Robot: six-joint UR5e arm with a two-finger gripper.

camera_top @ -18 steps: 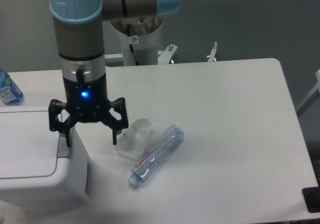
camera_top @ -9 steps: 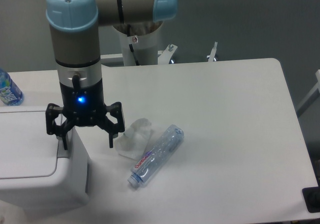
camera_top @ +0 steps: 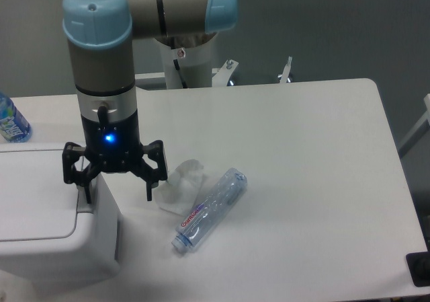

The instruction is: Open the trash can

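The trash can (camera_top: 47, 214) is a large boxy white bin at the lower left, with a flat white lid (camera_top: 33, 194) that lies shut and a grey strip along its right side. My gripper (camera_top: 118, 196) is open and points down at a slant over the bin's right edge. Its left finger (camera_top: 87, 191) stands over the lid's right rim. Its right finger (camera_top: 150, 189) hangs beyond the bin, above the table. The jaws hold nothing.
A clear plastic bottle (camera_top: 209, 209) lies on the white table (camera_top: 302, 181) to the right of the gripper, with a crumpled clear wrapper (camera_top: 180, 183) beside it. Another bottle with a blue label (camera_top: 11, 122) stands at the far left, behind the bin.
My gripper has moved slightly left and down toward the bin's right edge. The lid, bottle and wrapper have not moved.
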